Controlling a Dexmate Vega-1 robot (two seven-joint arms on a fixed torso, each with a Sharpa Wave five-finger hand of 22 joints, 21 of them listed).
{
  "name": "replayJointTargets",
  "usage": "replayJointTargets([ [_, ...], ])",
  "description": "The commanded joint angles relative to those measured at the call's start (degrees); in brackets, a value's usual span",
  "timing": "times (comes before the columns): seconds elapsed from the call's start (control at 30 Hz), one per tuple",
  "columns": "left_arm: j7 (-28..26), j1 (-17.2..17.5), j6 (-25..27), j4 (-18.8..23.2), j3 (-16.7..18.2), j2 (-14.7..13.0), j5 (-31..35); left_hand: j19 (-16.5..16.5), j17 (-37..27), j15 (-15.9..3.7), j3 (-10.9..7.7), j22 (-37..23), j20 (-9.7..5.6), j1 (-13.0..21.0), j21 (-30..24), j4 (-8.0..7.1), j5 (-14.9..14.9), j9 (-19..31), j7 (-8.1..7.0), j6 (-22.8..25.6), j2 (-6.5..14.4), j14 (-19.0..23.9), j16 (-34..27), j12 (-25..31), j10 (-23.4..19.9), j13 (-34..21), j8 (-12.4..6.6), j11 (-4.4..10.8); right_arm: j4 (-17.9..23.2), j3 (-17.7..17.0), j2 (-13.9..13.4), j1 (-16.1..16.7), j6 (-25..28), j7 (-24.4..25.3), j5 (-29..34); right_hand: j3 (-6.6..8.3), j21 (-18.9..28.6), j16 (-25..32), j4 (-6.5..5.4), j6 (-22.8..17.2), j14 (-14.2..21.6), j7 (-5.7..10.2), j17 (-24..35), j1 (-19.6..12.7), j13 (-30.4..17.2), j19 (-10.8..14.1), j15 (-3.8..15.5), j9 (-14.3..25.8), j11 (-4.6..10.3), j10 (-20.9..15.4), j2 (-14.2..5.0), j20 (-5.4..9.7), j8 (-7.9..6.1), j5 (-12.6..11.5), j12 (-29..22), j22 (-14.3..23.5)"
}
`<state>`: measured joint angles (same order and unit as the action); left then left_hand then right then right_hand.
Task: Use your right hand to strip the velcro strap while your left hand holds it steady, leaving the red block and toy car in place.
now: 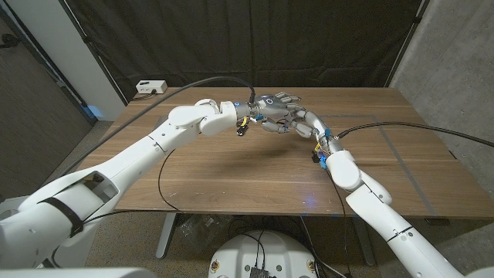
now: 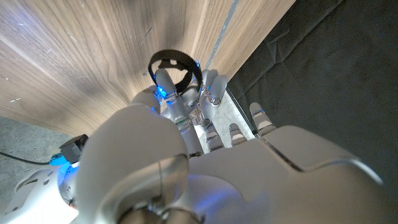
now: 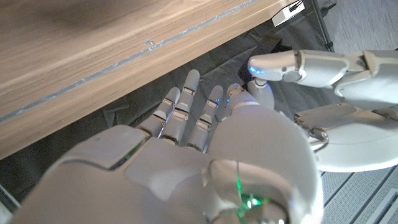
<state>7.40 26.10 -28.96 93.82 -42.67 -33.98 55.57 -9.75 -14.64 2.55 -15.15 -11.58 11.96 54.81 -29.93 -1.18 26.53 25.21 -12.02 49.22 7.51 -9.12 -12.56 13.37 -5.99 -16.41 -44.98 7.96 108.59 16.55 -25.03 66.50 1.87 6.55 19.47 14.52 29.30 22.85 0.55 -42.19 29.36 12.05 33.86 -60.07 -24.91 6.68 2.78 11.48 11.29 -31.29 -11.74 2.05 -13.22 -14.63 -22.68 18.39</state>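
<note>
The black velcro strap [image 2: 175,60] forms a loop in the air over the wooden table [image 1: 231,174]. My left hand [image 1: 268,105] pinches it between the thumb and a finger [image 2: 212,86], the other fingers spread. My right hand [image 1: 298,122] is close against the left from the right, above the table's far middle. In the right wrist view my right hand [image 3: 186,143] has its fingers [image 3: 185,102] straight and apart with nothing in them, and the left hand [image 3: 292,65] is just beside its thumb. Whether the right hand touches the strap I cannot tell.
A small white box [image 1: 150,86] stands at the table's far left corner. A black cable [image 1: 161,179] loops over the left part of the table. A grey tape line [image 1: 401,154] runs across the right part. A dark curtain hangs behind the table.
</note>
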Motion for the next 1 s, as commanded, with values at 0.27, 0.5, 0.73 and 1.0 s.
replayJointTargets([
  [0.27,-7.9,0.6,0.5,1.0,-0.3,-0.9,5.5,-1.5,-0.1,-0.08,0.34,-0.3,0.13,0.6,-0.5,-0.07,0.4,0.1,-0.25,0.1,0.0,0.6,-0.5,0.2,-0.1,-0.1,-0.01,-0.22,-8.0,-1.4,8.8,0.3,-5.3,16.2,1.0,2.32,6.7,4.6,0.18,-4.6,6.9,-3.20,5.8,-2.4,-6.1,5.1,10.29,1.9,-2.98,-3.8,1.10,0.55,-0.26,2.2,-6.6,1.7],
  [0.5,-8.8,2.1,1.9,2.8,0.7,-1.8,6.2,-1.3,-0.1,-0.08,0.42,-0.2,0.14,0.7,-0.6,-0.06,0.5,0.3,-0.30,0.2,0.0,0.9,-0.6,0.4,-0.6,-0.2,-0.20,-0.17,-9.6,-1.1,9.1,-0.3,-5.6,19.7,4.3,3.01,9.7,1.8,1.58,-11.2,8.2,-4.06,1.4,-2.8,-2.7,5.3,10.35,1.9,-2.27,-9.4,2.80,0.57,-3.33,3.4,-4.6,1.4],
  [0.73,-8.6,2.3,2.0,3.2,1.0,-1.9,6.0,-1.3,0.0,-0.08,0.48,-0.2,0.15,0.8,-0.6,-0.06,0.5,0.3,-0.27,0.2,0.0,0.9,-0.6,0.4,-0.5,-0.2,-0.27,-0.17,-7.8,-1.2,7.8,0.1,-5.3,16.6,3.3,2.06,10.8,4.0,3.75,-15.4,11.3,-4.24,3.5,-4.6,-4.3,4.8,10.84,3.7,-0.61,-13.2,3.14,2.08,-6.35,2.9,-6.5,1.1],
  [1.0,-11.6,4.3,3.5,5.0,1.8,-2.4,7.6,-1.2,0.0,-0.10,0.56,-0.2,0.15,0.9,-0.6,-0.08,0.5,0.4,-0.27,0.2,0.1,1.0,-0.7,0.4,-0.5,-0.2,-0.38,-0.11,-7.7,-1.8,8.2,0.6,-5.6,15.8,1.2,0.06,13.5,-1.1,1.19,-3.7,5.5,-5.40,-0.1,0.5,-2.4,5.1,8.81,2.4,-5.33,-5.1,2.92,-1.10,-0.97,3.5,-0.8,0.5],
])
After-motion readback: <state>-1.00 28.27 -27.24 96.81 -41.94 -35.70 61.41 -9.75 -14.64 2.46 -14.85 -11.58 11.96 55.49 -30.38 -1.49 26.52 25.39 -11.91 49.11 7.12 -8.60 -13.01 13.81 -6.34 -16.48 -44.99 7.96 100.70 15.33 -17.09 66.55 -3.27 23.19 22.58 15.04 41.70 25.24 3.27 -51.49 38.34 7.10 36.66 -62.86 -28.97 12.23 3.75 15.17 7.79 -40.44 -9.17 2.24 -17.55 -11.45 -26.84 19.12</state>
